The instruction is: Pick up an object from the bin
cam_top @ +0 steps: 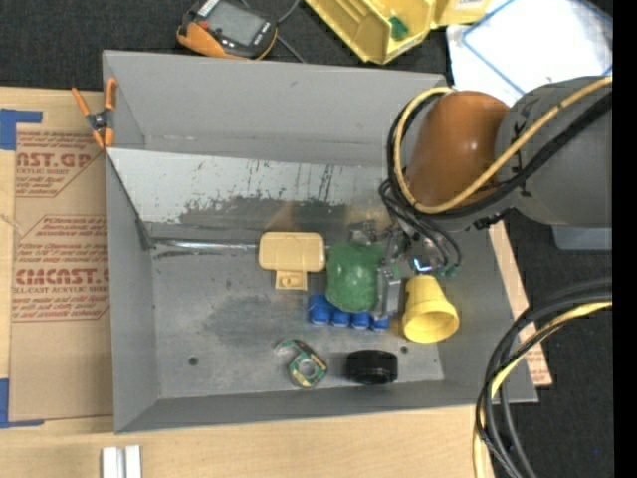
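My gripper is low in the right half of the bin, under the orange dome of the wrist. It stands right beside a green rounded thing, on that thing's right side, with a yellow cup lying on its side just to the gripper's right. A blue knobbed piece lies directly below the green thing, close to the gripper's tip. Whether the green thing is gripped cannot be told from this view.
A tan block lies left of the green thing. Near the front wall lie a black disc and a small greenish ring-like thing. The bin's left third is bare floor. The arm and its cables cover the right rim.
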`<state>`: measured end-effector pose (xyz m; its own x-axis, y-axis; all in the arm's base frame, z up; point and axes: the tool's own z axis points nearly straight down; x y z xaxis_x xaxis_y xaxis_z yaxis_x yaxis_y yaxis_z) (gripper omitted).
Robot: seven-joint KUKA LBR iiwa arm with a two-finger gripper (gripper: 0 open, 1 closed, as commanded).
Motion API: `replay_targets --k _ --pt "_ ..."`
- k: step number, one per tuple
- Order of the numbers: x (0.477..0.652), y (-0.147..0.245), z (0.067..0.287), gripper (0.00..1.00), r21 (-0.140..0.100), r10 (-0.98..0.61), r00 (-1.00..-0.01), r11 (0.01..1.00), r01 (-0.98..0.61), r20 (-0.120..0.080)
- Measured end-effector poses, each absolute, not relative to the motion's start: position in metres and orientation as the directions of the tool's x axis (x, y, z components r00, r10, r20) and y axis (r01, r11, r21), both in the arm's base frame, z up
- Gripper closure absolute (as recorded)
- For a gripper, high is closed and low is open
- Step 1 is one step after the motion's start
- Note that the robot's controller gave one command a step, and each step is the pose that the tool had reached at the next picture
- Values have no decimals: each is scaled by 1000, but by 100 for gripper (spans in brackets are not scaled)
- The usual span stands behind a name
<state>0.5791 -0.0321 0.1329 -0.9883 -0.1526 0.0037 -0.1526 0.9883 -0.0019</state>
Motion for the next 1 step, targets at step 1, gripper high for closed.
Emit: replay_targets --k 1 --pt "549 -18 238 100 0 -274 -962 962 -274 1"
